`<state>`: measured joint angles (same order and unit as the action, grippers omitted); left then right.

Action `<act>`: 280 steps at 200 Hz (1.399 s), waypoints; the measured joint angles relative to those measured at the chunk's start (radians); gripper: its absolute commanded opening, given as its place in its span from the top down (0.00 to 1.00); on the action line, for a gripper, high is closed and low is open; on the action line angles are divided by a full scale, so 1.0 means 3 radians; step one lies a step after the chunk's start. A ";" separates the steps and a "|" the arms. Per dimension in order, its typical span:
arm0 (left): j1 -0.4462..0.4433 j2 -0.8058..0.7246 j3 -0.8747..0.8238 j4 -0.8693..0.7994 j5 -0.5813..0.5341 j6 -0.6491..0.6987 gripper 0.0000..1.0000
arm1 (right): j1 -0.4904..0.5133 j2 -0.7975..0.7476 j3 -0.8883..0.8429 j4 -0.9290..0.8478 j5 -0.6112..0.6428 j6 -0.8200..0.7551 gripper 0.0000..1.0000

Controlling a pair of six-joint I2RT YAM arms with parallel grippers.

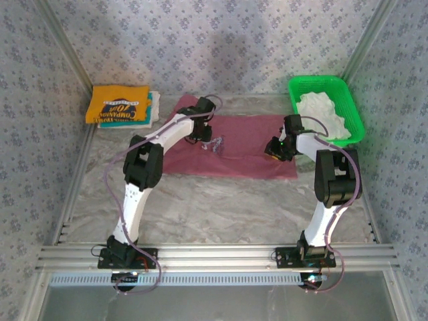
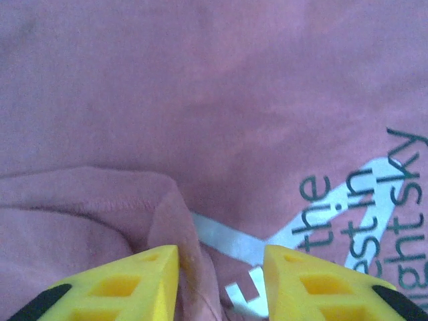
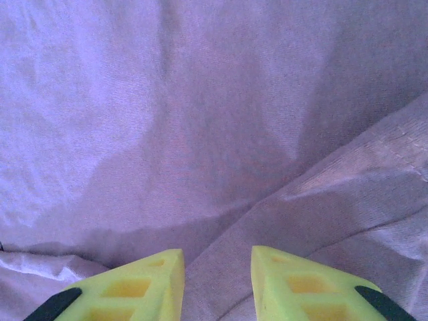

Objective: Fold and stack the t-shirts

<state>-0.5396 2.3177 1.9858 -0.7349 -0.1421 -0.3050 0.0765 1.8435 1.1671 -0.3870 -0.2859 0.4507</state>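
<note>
The maroon shirt (image 1: 247,144) lies spread flat on the table (image 1: 221,200) directly under both arms; its long axis runs side to side, from one gripper across to the other.

The left gripper (image 1: 200,137) is down on the shirt's left part, towards the far edge; its yellow fingers (image 2: 150,277) stand apart, with a raised ridge of cloth running into the gap beside the left finger and the pale print (image 2: 348,227) just ahead and to the right; nothing looks pinched.

The right gripper (image 1: 274,150) is down on the shirt's right part, a little nearer its front edge; its fingers (image 3: 144,281) are also apart, and a folded edge of cloth runs from ahead-right down between them; whether they press on it is hard to say, but no clamp shows.

So each arm is nearest its own end of the shirt, with the cloth below and ahead of the fingertips. I judge that the coming move is a brief pinch with the left gripper to straighten the cloth, so that the fold comes out square.

Well off to the far left of the left gripper, a yellow shirt (image 1: 120,103) tops the folded stack; beyond the right gripper, a white shirt (image 1: 324,114) waits in the green basket (image 1: 317,79).
</note>
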 measured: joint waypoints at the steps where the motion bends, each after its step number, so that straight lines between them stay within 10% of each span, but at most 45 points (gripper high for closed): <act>1: -0.0001 -0.0003 -0.0004 0.0003 -0.0005 0.0000 0.58 | 0.0000 0.0000 0.0000 0.0000 0.0000 0.0000 0.66; 51: 0.0038 -0.1038 -0.1319 0.0556 -0.0023 -0.0075 0.54 | -0.0005 -0.0027 -0.0037 -0.0008 0.0008 -0.0018 0.64; 97: 0.0670 -0.2233 -0.2694 0.1320 0.0239 -0.0459 0.55 | -0.0076 -0.0411 -0.0347 0.0005 0.0052 -0.0025 0.62; 280: 0.1479 -0.2956 -0.4376 0.1484 0.0828 -0.0970 0.68 | -0.0595 -0.1005 -0.1452 0.0392 -0.0211 0.0338 0.62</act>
<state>-0.0959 1.4307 0.6731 -0.2897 0.1062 -0.5961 -0.1020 1.5421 0.7315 -0.2695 -0.3492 0.5522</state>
